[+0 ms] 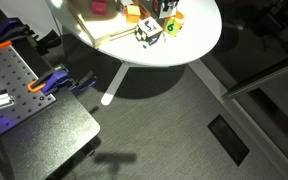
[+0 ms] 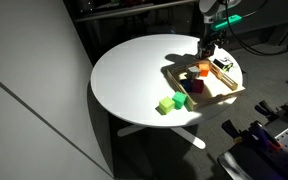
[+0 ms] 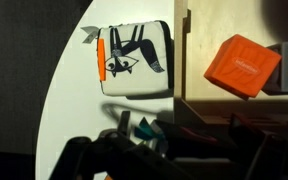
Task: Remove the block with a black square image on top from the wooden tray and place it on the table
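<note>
From where I stand, the round white worktop [image 2: 134,70] carries the wooden tray [image 2: 216,97] towards the right of the frame in an exterior view. The arm [image 2: 212,20] hangs over the tray's far end. Its jaws are only a dark blur along the bottom of the wrist view, so I cannot tell whether they are apart or together.

The block [image 3: 134,58], showing a pale face with black marks, sits on the worktop just beside the tray's rim, upper middle of the wrist view. An orange cube [image 3: 242,65] lies inside the tray. Green cubes [image 2: 169,103] stand on the worktop near the tray's lower left corner.
</note>
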Robot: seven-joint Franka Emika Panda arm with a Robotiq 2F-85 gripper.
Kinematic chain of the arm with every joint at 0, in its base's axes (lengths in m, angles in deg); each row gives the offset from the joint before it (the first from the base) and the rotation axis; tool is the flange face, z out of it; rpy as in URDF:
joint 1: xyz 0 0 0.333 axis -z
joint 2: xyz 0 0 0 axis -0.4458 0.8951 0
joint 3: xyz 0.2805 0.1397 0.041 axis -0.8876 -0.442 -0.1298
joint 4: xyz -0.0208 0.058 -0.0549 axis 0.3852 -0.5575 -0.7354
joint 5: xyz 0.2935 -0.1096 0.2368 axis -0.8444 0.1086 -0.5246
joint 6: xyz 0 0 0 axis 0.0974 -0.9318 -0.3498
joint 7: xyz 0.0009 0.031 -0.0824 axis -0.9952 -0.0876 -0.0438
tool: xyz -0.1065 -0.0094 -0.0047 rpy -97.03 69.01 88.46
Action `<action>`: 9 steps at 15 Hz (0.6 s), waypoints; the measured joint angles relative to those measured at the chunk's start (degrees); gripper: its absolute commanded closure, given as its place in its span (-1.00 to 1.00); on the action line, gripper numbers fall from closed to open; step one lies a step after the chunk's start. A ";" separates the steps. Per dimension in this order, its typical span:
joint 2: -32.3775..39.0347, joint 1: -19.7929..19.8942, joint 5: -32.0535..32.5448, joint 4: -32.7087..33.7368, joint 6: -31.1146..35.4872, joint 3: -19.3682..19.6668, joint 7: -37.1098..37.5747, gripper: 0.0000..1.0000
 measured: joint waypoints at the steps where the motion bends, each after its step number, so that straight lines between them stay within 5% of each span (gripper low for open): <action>1: 0.00 -0.11 0.00 0.40 0.00 0.00 0.08 -1.00; 9: -1.32 -1.50 0.00 0.80 -1.72 -1.63 -0.33 -1.00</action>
